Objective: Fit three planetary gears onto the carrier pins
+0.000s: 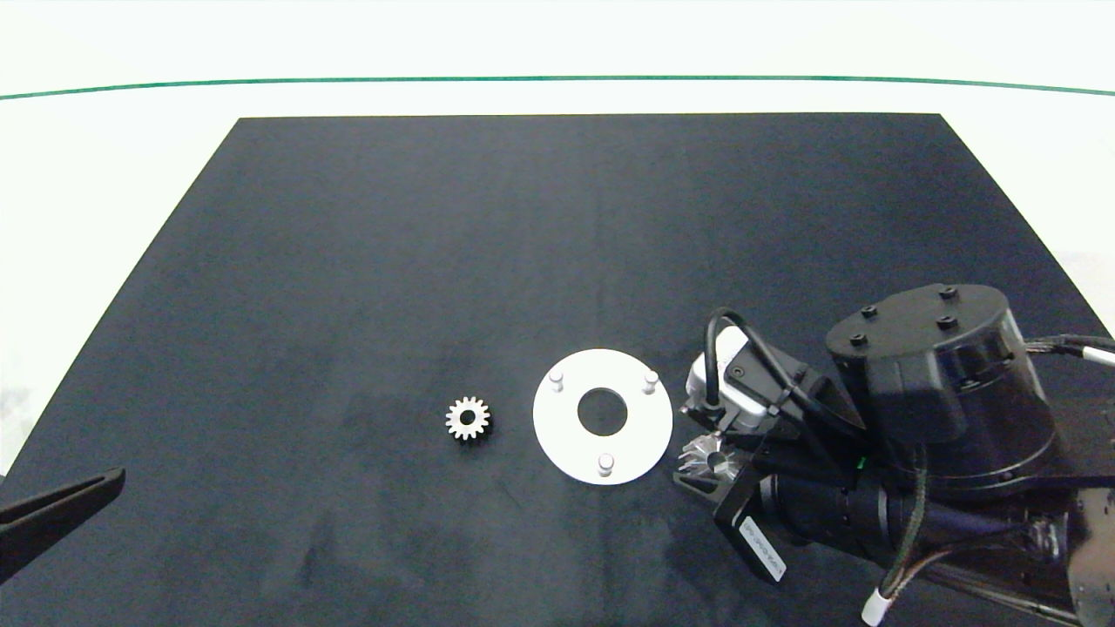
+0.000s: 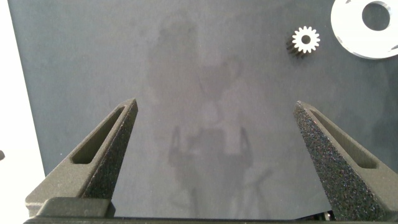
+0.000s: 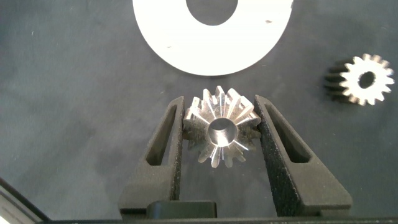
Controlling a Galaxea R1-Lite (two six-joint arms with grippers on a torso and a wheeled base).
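Down on the dark mat [image 1: 435, 261] that covers most of the tabletop, the white disc [image 1: 566, 444] lies flat near the mat's middle, a little right of centre, with all three carrier pins [image 1: 556, 379] standing bare. Not one gear is installed yet.

The right arm comes in from the right side, and the right gripper [image 3: 221, 134] sits just beside the disc's right rim, low over the mat. Its two fingers [image 3: 171, 134] are clamped on one planetary gear [image 3: 221, 127], pressing on the teeth from both sides; the bore shows clear between them, and the gear looks slightly tilted rather than level.

A second gear [image 1: 469, 419] lies flat on the mat just left of the disc, untouched. A third gear does not show in any view.

The left gripper [image 2: 217, 149] hangs parked over the mat's front left corner, fingers spread wide with nothing between them.

So the step in hand, by my reading, is carrying this first gear to a pin. To do it well, level the gear so its bore faces straight down, centre the bore over the nearest pin [image 1: 650, 380], and lower gently. The bore looks only slightly wider than the pin, so a tilted approach could jam or nudge the disc sideways. Let go only once the gear sits flat against the disc.
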